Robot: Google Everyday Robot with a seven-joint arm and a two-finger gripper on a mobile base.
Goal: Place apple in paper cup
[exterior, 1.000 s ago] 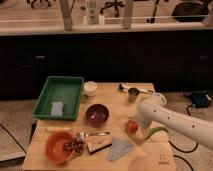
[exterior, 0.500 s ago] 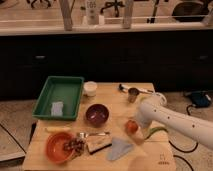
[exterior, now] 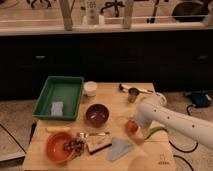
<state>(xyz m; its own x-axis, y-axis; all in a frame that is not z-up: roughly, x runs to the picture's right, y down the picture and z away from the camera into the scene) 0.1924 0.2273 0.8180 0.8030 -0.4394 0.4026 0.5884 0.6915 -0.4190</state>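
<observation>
The apple, small and orange-red, rests on the wooden table right of centre. My white arm reaches in from the right, and its gripper hangs open just above and right of the apple, right up against it. Whether it touches the fruit is hidden by the arm. The paper cup, short and white, stands upright at the table's back, beside the green tray and well left of the gripper.
A metal cup stands behind the arm. A purple bowl sits between apple and paper cup. A long green vegetable, a grey cloth, an orange bowl and a spoon lie along the front.
</observation>
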